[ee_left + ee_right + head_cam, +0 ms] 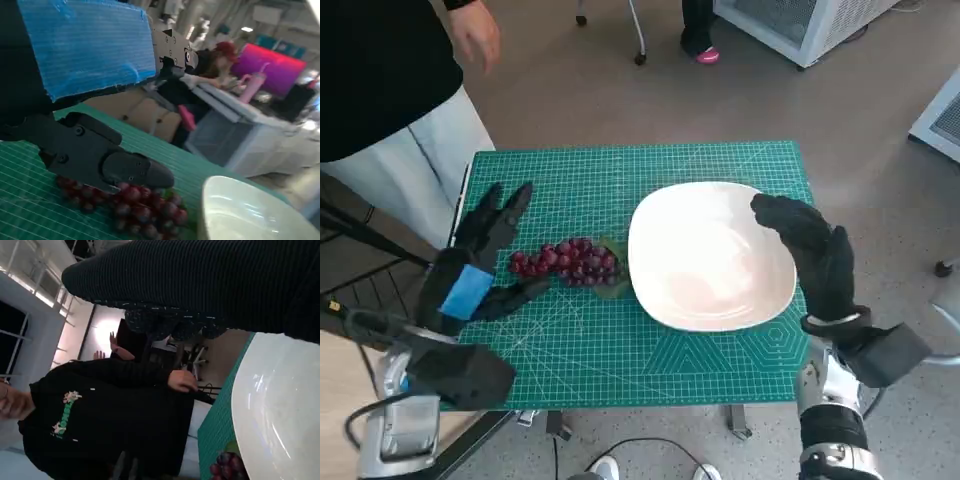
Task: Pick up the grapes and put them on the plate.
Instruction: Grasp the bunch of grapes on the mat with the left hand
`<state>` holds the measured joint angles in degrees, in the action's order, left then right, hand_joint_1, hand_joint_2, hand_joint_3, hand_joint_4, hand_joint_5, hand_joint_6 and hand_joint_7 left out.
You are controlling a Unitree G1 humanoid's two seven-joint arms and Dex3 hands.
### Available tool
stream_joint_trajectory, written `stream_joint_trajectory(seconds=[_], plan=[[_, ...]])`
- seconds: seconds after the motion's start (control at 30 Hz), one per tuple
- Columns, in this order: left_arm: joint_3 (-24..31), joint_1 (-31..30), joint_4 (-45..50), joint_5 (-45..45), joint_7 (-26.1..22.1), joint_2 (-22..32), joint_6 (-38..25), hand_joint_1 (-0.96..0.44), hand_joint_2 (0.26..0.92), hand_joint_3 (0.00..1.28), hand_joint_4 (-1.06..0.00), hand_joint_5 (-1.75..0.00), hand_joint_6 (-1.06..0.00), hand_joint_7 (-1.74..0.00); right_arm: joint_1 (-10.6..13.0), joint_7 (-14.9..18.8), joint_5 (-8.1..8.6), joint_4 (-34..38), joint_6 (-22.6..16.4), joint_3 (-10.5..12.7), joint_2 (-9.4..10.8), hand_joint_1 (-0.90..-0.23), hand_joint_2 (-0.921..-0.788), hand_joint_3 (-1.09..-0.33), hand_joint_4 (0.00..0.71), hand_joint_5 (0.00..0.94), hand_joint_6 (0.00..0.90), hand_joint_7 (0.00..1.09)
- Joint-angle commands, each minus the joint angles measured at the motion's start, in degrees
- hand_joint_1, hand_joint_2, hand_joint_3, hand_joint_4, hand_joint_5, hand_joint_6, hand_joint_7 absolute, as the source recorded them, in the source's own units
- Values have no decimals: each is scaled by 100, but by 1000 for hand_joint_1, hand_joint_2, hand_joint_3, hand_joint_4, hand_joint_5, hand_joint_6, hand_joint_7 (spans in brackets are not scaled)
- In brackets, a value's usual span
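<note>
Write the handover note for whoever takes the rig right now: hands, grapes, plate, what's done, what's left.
Left hand: open, fingers spread over the tip end of the grapes, nothing gripped yet.
Right hand: open, holds nothing, lying over the plate's right edge.
Grapes: one bunch lying on the green mat, just left of the plate, at its rim.
Plate: white, with nothing on it.
Done: left hand brought to the grapes.
Left: close on the bunch, lift it, set it on the plate.
</note>
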<state>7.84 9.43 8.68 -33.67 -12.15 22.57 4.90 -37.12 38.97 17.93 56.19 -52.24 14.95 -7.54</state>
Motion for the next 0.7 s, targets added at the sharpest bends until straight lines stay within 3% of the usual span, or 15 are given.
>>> stream_joint_trajectory(seconds=[0.03, 0.7], plan=[[-448, 262, -109, -354, -208, 103, -602, -533, 756, 4, 1, 1, -154, -26, 45, -35, 20, 99, 9, 34, -29, -451, -921, -562, 525, 5, 490, 134], [-1501, 1086, -770, -776, -470, 198, -1761, -485, 746, 4, 1, 1, -169, -14, -4, -51, -9, 156, -70, 57, -81, -444, -921, -593, 522, 1, 478, 128]])
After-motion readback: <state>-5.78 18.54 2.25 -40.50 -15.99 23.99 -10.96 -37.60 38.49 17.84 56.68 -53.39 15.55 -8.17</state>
